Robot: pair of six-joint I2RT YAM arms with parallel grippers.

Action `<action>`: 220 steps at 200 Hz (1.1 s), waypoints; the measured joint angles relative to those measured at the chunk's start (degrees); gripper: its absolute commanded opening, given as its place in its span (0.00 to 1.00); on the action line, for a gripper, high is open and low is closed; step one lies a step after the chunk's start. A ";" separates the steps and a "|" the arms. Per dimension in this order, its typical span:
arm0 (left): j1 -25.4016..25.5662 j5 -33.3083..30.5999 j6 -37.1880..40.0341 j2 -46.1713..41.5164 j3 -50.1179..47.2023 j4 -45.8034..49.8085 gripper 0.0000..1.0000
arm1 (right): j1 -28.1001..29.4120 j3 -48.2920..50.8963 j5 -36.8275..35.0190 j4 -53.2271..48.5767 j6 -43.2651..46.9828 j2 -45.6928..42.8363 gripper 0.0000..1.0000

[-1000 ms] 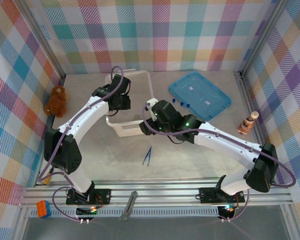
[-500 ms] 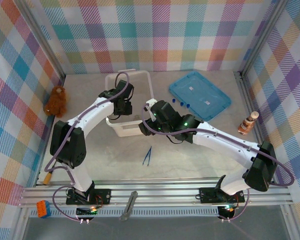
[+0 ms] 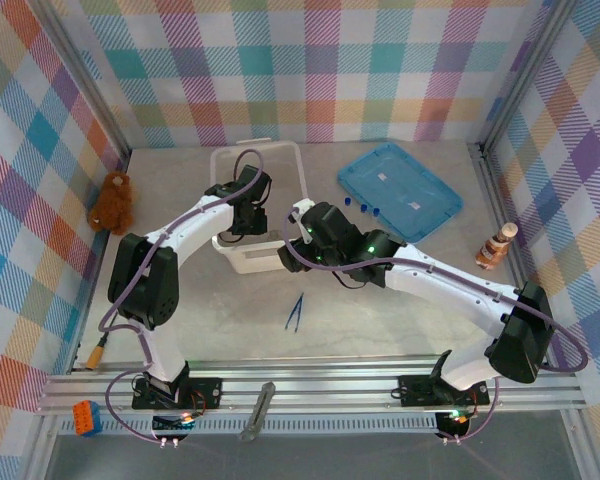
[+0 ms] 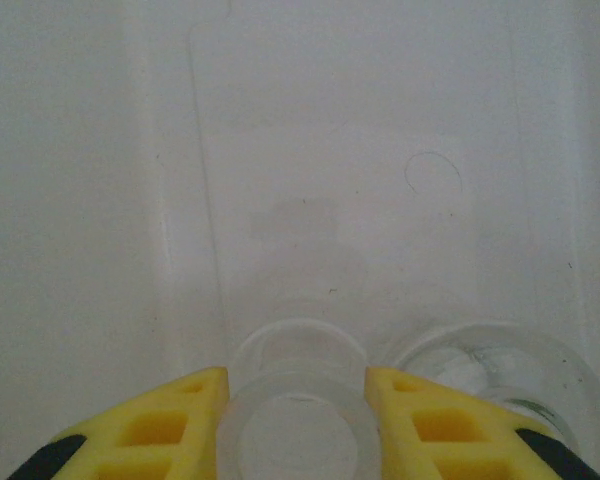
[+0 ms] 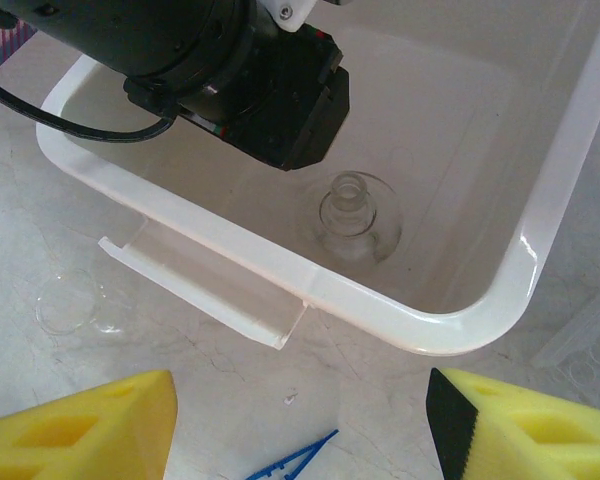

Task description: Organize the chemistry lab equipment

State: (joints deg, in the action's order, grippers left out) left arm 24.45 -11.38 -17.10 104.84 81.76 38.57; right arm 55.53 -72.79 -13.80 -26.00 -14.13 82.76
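My left gripper reaches down inside the white bin, its yellow fingers shut on a small clear beaker held mouth-up just above the bin floor. Right beside it stands the round flask, upright in the bin. My right gripper hovers open over the table just outside the bin's near rim, holding nothing. The dark-blue tweezers lie on the table below it, their tip showing between the fingers. Another clear beaker rests on the table left of the bin's handle. Blue-capped tubes lie by the lid.
A blue lid lies flat at the back right. A brown teddy bear sits by the left wall, and a brown-and-white bottle-shaped figure by the right wall. The left arm's black wrist hangs over the bin's left half.
The left arm has reached further down into the bin with the beaker. The right arm has stayed still.
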 measured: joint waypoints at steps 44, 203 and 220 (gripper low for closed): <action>0.00 0.24 -0.02 0.76 0.00 -0.04 0.24 | 0.00 0.39 -0.02 0.26 -0.02 0.00 0.69; 0.00 1.05 -1.40 1.49 -0.37 -0.13 0.52 | 0.00 1.09 -0.24 0.28 -0.20 -0.52 0.69; 0.00 0.98 -1.40 1.05 -0.37 0.04 0.54 | 0.00 1.14 -0.22 0.31 -0.24 -0.66 0.69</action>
State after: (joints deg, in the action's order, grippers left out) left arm 24.45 -10.39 -18.50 105.89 81.38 38.61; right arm 55.53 -71.66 -14.02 -25.69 -14.37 82.11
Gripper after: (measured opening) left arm 0.531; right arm 0.691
